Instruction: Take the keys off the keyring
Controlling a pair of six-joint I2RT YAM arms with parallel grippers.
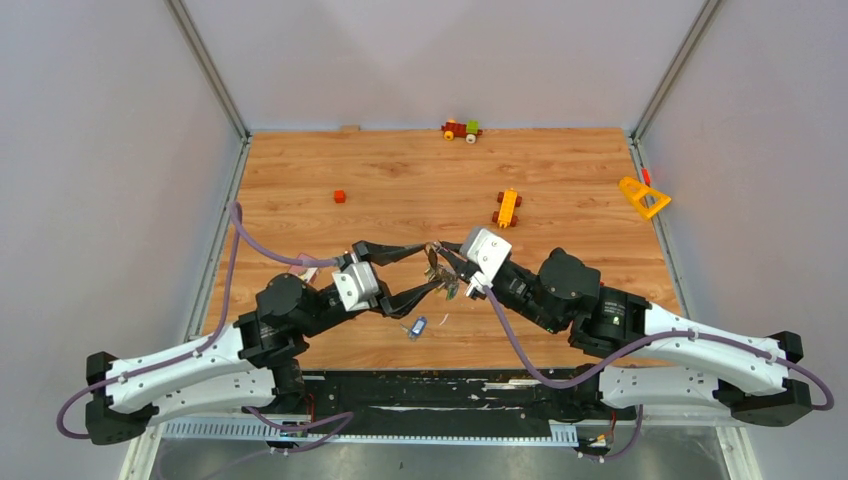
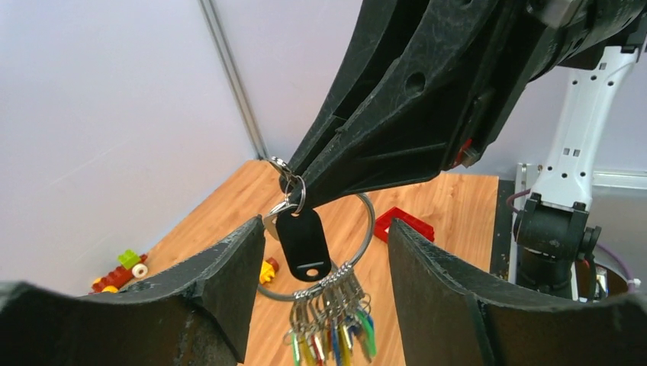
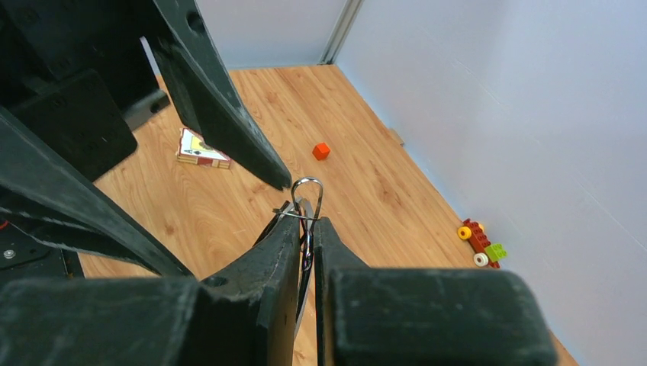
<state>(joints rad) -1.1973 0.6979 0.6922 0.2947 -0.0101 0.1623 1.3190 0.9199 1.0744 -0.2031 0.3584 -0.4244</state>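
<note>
Hanging straight down from the right pincer (image 3: pixel 307 223), the keyring (image 2: pixel 371 227) is up in the air above the table (image 1: pixel 560 170), not resting on it. That pincer's fingers are pressed together on the small silver ring (image 2: pixel 296 194) linked at the top of the loop, so the whole bundle dangles from its tips.

The left pincer (image 2: pixel 326 230) is spread wide, and the bundle sits in the gap between its two fingers, touching neither as far as the wrist view shows. The bundle's long axis runs downward from the right pincer's tips. First comes the small ring, then a black tag (image 2: pixel 303 242), then the big loop, with the keys (image 2: pixel 336 329) bunched at the low end. The tag and loop are level with the left fingertips, and the keys hang below them.

Being the free one and already on both sides of the bundle, the left pincer looks like the one to take hold, most likely lower down among the keys.

The loop is thin silver wire. The keys are small, crowded together on little rings, with green, yellow, blue and red tags. One loose key (image 1: pixel 418 327) with a blue tag lies on the table below the two pincers, on their near side.
</note>
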